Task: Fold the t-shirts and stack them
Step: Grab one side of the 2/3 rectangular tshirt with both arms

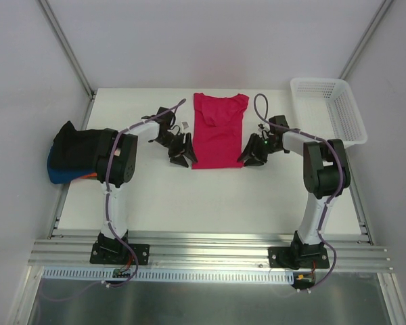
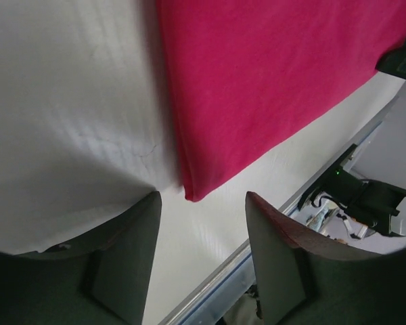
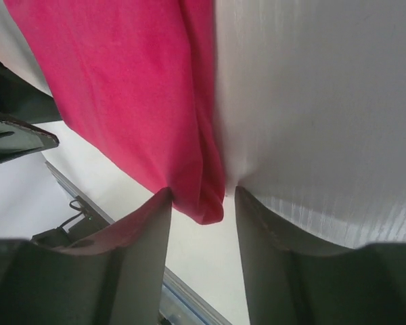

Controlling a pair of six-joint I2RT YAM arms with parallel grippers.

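The crimson-pink t-shirt (image 1: 217, 132) lies flat at the table's middle back, sides folded in to a narrow strip, collar at the far end. My left gripper (image 1: 185, 158) is open at its near left corner; in the left wrist view the corner (image 2: 193, 193) lies between the spread fingers (image 2: 128, 250), untouched. My right gripper (image 1: 247, 158) is open at the near right corner; in the right wrist view that corner (image 3: 206, 203) lies between the fingers (image 3: 145, 237). A pile of black (image 1: 74, 145), blue (image 1: 54, 172) and orange shirts lies at the left edge.
A white mesh basket (image 1: 328, 108) stands at the back right corner. The table's metal rail (image 1: 203, 247) runs along the near edge by the arm bases. The left arm's elbow (image 1: 118, 156) overlaps the dark shirt pile.
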